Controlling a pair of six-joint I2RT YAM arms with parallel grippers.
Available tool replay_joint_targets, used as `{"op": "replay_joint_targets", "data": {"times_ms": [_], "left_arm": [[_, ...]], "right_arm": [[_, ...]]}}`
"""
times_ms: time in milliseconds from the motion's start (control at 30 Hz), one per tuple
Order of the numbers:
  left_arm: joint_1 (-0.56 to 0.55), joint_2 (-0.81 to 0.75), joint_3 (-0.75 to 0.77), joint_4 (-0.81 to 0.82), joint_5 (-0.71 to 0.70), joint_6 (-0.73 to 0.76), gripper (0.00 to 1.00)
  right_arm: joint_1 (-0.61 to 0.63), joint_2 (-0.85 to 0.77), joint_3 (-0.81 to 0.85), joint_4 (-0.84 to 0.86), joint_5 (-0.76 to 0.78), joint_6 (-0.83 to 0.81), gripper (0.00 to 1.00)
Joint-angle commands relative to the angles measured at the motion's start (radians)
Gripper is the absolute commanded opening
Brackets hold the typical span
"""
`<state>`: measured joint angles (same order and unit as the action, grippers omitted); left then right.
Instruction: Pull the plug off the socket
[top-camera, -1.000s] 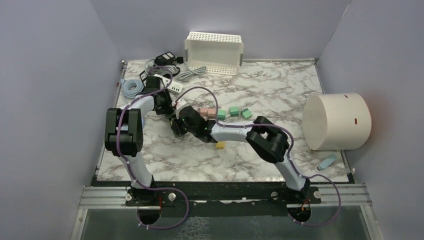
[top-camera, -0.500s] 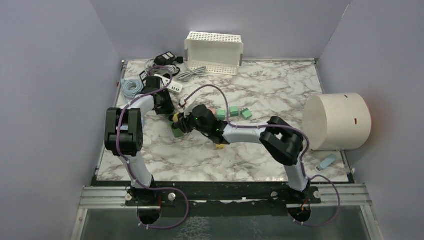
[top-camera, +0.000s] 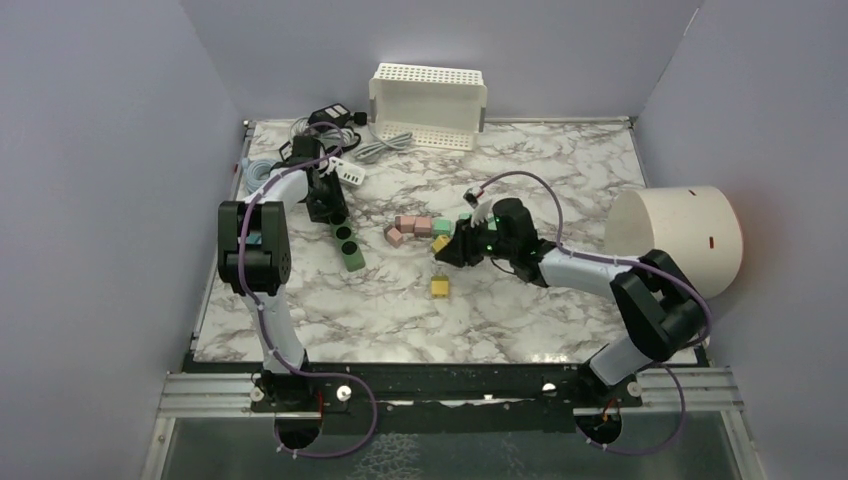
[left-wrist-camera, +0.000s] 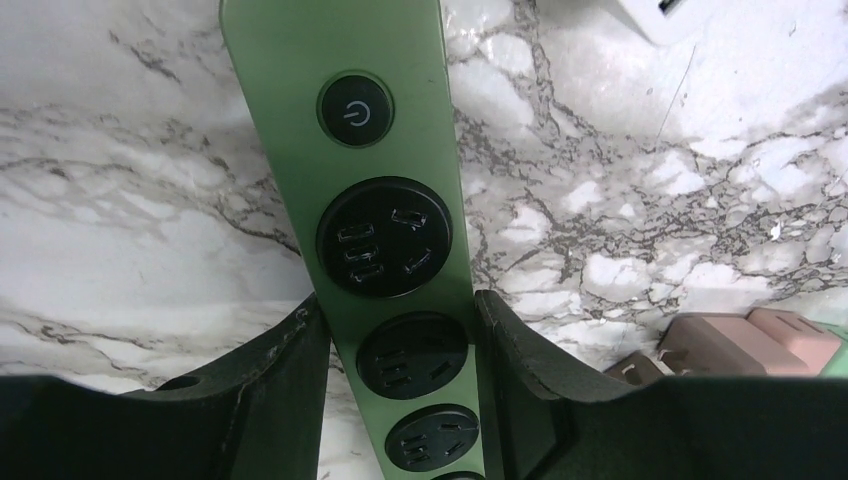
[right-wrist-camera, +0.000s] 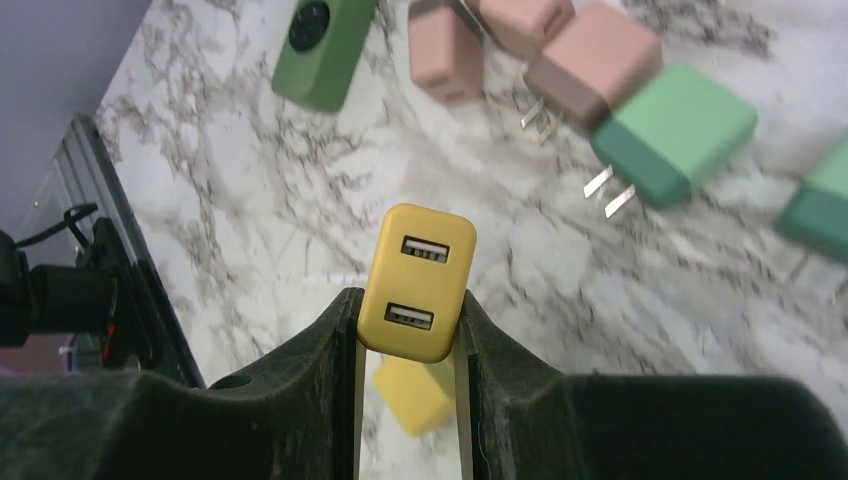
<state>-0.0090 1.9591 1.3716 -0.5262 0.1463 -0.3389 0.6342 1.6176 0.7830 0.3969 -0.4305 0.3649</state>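
A green power strip (top-camera: 348, 245) with black round sockets lies on the marble table left of centre. My left gripper (top-camera: 330, 212) is shut on its sides, as the left wrist view shows: fingers (left-wrist-camera: 290, 360) clamp the strip (left-wrist-camera: 385, 200) beside an empty socket. My right gripper (top-camera: 447, 246) is shut on a yellow two-port USB plug (right-wrist-camera: 415, 283), held above the table to the right of the strip and apart from it. The plug also shows in the top view (top-camera: 441, 243). No plug sits in the visible sockets.
A second yellow plug (top-camera: 439, 287) lies on the table under the right gripper. Pink (top-camera: 408, 226) and green (top-camera: 468, 222) plugs lie at centre. A white basket (top-camera: 428, 105) and cables (top-camera: 320, 135) sit at the back, a white cylinder (top-camera: 672, 243) on the right.
My right gripper has moved right, away from the power strip, carrying the yellow plug off it. The left gripper has stayed shut on the strip, which has shifted slightly.
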Motion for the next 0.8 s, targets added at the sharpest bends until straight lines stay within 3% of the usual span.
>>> {"op": "replay_joint_targets", "data": {"times_ms": [0, 133, 267, 433, 600, 767], "left_arm": [[0.040, 0.133, 0.130, 0.094, -0.106, 0.068, 0.00], [0.043, 0.162, 0.197, 0.083, -0.080, 0.069, 0.02], [0.047, 0.136, 0.195, 0.080, -0.062, 0.076, 0.53], [0.049, 0.035, 0.143, 0.080, -0.071, 0.080, 0.88], [0.066, -0.091, 0.116, 0.075, -0.037, 0.086, 0.99], [0.083, -0.336, -0.001, 0.061, -0.027, 0.081, 0.99]], "right_arm": [[-0.024, -0.109, -0.087, -0.131, -0.048, 0.011, 0.02], [-0.027, -0.103, -0.110, -0.251, 0.005, 0.025, 0.09], [-0.033, -0.095, -0.094, -0.338, 0.089, 0.031, 0.30], [-0.040, 0.015, -0.021, -0.427, 0.088, 0.019, 0.50], [-0.042, 0.077, 0.019, -0.442, 0.049, 0.004, 0.55], [-0.042, 0.039, 0.038, -0.481, 0.129, -0.006, 0.75]]}}
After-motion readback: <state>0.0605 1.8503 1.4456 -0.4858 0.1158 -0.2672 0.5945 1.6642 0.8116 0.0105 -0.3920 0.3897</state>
